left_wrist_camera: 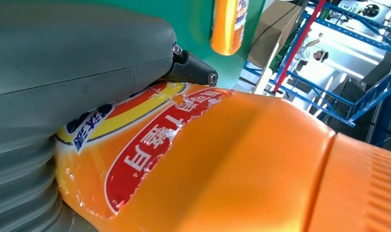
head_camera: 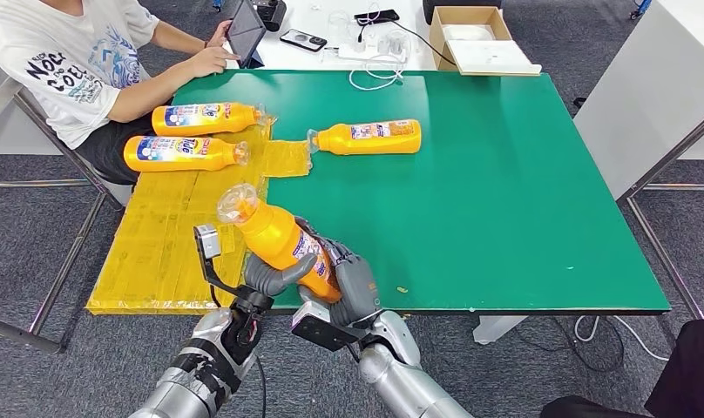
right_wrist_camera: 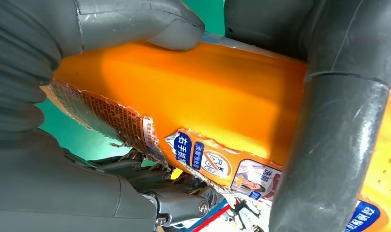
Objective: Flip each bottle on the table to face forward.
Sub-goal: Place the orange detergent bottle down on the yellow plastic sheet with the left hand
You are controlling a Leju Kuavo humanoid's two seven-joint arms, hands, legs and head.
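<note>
I hold one orange bottle (head_camera: 283,242) off the desk (head_camera: 505,200) near its front edge, my left hand (head_camera: 263,277) and right hand (head_camera: 353,283) both wrapped round its body, fingers (right_wrist_camera: 329,145) clamped, so I can turn its label round.

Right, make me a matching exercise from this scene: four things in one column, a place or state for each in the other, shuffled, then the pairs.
Things:
1. held bottle
2. lone bottle
3. paired bottles
4. cardboard box

Places or states:
A. lying side by side on the yellow mat
B. on the white table beyond the green table
C. gripped by left hand and right hand
D. lying alone on bare green

Pairs: 1-C, 2-D, 3-A, 4-B
</note>
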